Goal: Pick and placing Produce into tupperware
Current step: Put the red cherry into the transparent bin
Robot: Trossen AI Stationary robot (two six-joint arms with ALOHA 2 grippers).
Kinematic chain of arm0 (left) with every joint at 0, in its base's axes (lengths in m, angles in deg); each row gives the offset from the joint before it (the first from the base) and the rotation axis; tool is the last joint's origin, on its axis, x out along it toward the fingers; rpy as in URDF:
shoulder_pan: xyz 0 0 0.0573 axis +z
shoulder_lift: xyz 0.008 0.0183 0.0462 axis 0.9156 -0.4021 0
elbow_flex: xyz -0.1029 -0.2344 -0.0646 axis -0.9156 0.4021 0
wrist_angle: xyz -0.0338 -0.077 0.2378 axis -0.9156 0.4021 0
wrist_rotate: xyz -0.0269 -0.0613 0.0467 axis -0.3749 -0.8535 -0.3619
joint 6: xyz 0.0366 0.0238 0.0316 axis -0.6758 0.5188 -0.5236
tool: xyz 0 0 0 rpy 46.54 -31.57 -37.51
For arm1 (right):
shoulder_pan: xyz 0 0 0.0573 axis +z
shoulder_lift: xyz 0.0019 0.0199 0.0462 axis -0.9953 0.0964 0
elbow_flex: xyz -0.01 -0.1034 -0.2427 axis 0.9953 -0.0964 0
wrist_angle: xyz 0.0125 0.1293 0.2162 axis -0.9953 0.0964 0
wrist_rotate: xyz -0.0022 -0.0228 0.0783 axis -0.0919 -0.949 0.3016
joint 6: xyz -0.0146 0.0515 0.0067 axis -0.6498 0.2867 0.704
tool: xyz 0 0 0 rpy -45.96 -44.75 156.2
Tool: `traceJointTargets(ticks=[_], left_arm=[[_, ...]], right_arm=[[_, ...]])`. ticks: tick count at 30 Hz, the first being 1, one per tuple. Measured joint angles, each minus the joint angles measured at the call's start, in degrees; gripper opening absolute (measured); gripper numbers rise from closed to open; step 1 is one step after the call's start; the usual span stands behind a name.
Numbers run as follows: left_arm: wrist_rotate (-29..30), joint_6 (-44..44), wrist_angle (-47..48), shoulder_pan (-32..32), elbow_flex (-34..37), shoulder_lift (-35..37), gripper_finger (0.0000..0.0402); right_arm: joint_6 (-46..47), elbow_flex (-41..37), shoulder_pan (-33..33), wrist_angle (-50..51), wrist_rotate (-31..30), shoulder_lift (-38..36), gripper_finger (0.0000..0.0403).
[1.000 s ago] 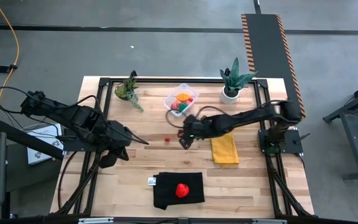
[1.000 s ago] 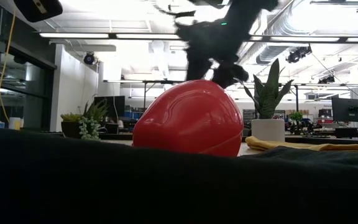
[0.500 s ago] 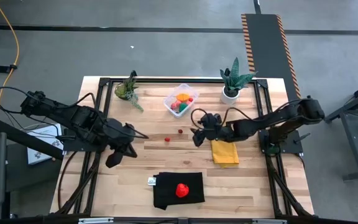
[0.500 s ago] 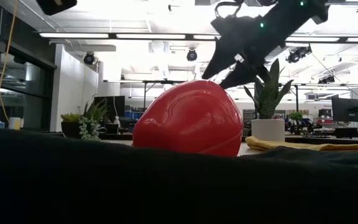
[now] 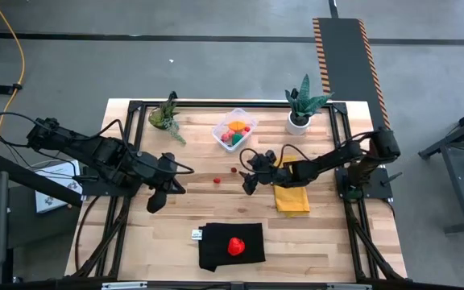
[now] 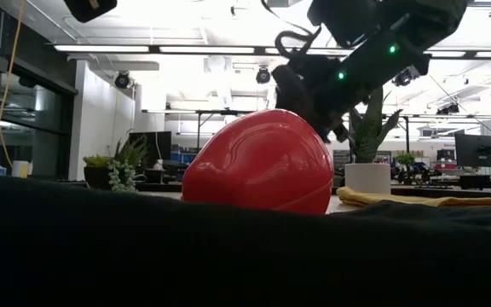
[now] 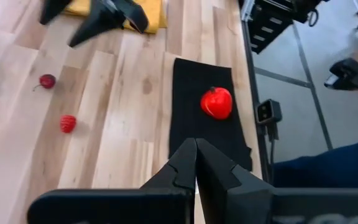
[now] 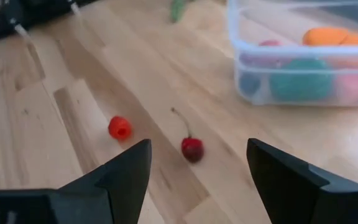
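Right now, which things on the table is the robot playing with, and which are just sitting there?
For the job:
- tupperware, some produce already inside
- cherry, loose
- small red berry, loose
- smooth red produce piece on the black cloth
- right gripper, open near the cherry
- left gripper, shut

Just sitting there:
- two potted plants
- yellow cloth

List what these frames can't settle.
- Low view: the smooth red produce piece and black cloth hide the table and loose berries.
- High view: the tupperware contents are too small to count.
- Right wrist view: the tub is cut off by the edge.
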Motion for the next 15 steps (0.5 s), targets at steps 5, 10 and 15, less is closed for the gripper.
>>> traceJointTargets(ticks=[5,10,15], left_arm=[[0.8,-1.3,0.5,0.0,0.0,0.0,0.0001],[1.8,-1.8,0.6,0.0,0.0,0.0,0.0001],[1.9,-1.9,0.7,0.0,0.0,0.0,0.0001]], right_arm=[[-2.8,0.0,0.1,-1.8,1.7,3.5,0.0254],[-6.5,0.0,-0.3,-4.3,6.0,6.2,0.0254],[-9.1,0.1,-1.1,-5.4,7.3,6.9,0.0254]])
